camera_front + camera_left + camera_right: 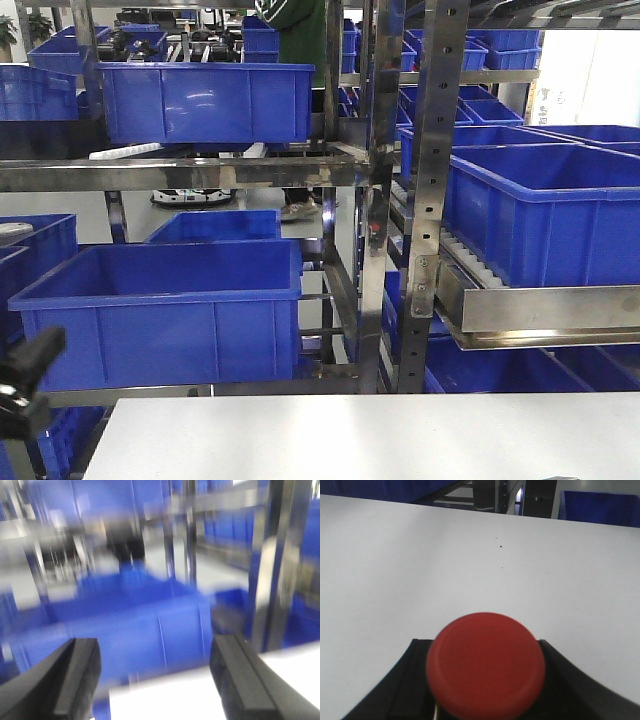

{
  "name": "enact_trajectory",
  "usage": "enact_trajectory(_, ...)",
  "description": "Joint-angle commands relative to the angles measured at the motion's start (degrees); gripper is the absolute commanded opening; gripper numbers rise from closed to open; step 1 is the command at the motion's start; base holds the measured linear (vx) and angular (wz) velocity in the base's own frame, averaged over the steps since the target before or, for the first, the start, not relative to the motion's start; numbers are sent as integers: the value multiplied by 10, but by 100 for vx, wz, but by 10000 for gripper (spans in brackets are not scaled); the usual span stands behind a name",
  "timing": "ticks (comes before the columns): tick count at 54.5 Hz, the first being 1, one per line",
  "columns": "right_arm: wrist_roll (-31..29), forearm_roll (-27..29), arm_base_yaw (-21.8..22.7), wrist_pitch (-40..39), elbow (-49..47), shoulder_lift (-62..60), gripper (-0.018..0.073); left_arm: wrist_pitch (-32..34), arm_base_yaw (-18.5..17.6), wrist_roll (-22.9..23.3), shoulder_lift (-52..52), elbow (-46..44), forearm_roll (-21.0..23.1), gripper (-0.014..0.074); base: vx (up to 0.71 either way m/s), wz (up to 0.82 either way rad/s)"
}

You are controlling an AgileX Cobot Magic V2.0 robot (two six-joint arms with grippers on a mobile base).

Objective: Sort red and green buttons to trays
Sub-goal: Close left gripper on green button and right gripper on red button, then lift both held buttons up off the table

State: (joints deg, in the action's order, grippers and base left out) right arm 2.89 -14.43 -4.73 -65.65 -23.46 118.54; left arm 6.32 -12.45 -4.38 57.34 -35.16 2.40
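At 6 o'clock in the right wrist view, right end effector (482, 652) clamped on red button (485, 664) over white bench (470, 555) — left end effector (155, 645) gapes wide, empty, farther off.

Front camera looks level over the tabletop (350, 435) into racks (432, 150) of blue crates (160, 300); left wrist view — blurred — faces those same crates; right wrist view sits low over the tabletop, tight on a red button (485, 665).

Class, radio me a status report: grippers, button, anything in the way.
Left gripper open, empty. Right gripper shut on round red mushroom-cap button, over plain white tabletop. Trays and green button not in view. Nothing visible in the way.
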Motion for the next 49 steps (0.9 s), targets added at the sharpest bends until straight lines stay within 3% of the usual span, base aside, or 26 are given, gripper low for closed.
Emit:
enact_trajectory(1,-2,-14,3,-110,-4,-22,-11,12,-3,9,47,-1,-1,565,0,0)
enact_trajectory(12,-2,-14,3,-110,-4,-22,-11,69,-30,12,177,59,-3,565,0,0)
enact_trajectory(22,-2,-9,3,-110,-4,-22,-9,217,-55,14,282,88,-54,565,0,0)
enact_trajectory(27,-2,-8,3,-110,-4,-22,-8,298,-57,38,309,96,-58,565,0,0)
enact_trajectory(32,-2,-8,3,-109,-4,-22,-8,340,-58,93,326,98,-70,565,0,0)
enact_trajectory(40,-2,2,3,-109,-4,-22,-8,370,-58,167,346,110,-168,563,0,0)
enact_trajectory(43,-2,6,3,-109,-4,-22,-8,391,-58,177,355,119,-201,556,0,0)
enact_trajectory(49,-2,19,3,-109,-4,-22,-8,434,-58,176,365,150,-202,536,0,0)
